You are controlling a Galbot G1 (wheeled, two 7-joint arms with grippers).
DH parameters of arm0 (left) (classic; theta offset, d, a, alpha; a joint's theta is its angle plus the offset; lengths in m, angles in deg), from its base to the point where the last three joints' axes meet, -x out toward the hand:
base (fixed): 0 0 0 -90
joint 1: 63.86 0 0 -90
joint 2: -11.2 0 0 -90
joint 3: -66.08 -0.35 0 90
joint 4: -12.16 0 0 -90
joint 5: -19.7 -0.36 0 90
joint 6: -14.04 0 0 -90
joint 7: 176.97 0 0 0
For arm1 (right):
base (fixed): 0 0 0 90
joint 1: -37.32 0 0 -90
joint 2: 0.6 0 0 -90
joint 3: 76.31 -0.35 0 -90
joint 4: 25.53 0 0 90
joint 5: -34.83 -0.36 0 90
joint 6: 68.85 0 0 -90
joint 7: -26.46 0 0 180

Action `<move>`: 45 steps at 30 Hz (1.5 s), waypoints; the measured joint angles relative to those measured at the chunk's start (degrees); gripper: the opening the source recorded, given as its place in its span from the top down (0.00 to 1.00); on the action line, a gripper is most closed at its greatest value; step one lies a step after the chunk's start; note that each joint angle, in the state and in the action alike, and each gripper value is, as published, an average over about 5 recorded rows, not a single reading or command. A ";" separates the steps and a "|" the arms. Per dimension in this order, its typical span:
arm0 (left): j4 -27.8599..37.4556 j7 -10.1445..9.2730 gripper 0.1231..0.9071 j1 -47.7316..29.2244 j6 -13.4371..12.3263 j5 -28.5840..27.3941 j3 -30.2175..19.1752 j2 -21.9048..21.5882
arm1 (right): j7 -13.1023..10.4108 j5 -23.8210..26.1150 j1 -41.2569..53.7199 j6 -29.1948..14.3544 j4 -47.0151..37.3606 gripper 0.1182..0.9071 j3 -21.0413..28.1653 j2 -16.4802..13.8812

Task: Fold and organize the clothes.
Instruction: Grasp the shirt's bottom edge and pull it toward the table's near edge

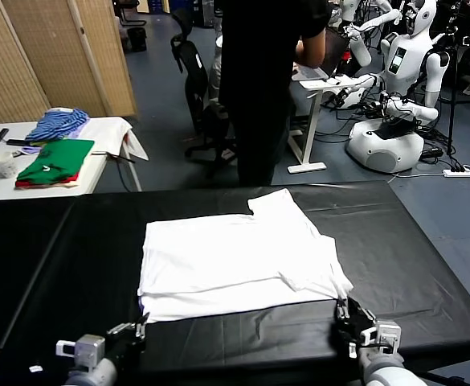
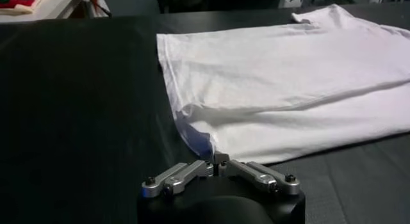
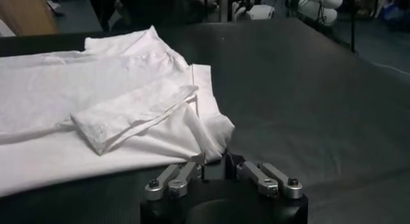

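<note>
My left claw [image 2: 215, 160] clamps the T-shirt [image 1: 235, 257] near corner, right claw [image 3: 213, 161] barely closing on its corner; could slip

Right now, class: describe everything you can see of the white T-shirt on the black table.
The white T-shirt looks like soft, plain cotton; no print shows. It lies flat and partly folded on the black table, one short sleeve turned back over the body, another part jutting out at the far edge. Soft creases run across it. The left gripper is shut on its near left corner, lifting the hem slightly. The right gripper sits at the near right corner, fingers on either side of the fabric's edge, not fully closed.
</note>
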 joint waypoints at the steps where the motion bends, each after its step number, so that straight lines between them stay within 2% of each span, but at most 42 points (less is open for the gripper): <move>1: -0.01 0.00 0.97 0.04 0.01 -0.02 0.00 0.01 | 0.00 0.01 -0.08 0.00 0.07 0.90 0.00 -0.02; 3: -0.02 0.00 0.97 0.13 0.02 -0.05 -0.01 0.04 | -0.03 0.03 -0.34 0.01 0.34 0.95 0.01 -0.02; 10: -0.40 -0.09 0.97 0.76 0.36 -0.22 0.03 -0.13 | -0.50 0.07 -1.80 0.77 2.04 0.97 -0.01 0.18; 20: -2.89 0.75 0.97 3.36 2.94 -0.41 1.25 -1.69 | -4.14 0.00 -6.02 6.66 7.34 0.97 0.40 1.19; 25: -3.91 1.95 0.97 4.88 3.08 -1.61 2.29 -2.72 | -4.94 -0.03 -8.31 6.77 9.86 0.97 0.67 1.46; 39: -6.73 2.71 0.97 8.01 3.42 -2.37 3.53 -3.06 | -6.17 -0.07 -11.78 6.78 13.36 0.97 1.38 1.58; 45: -7.77 3.60 0.97 8.99 3.37 -2.94 3.91 -3.00 | -6.49 0.04 -12.71 6.78 13.56 0.97 1.93 1.62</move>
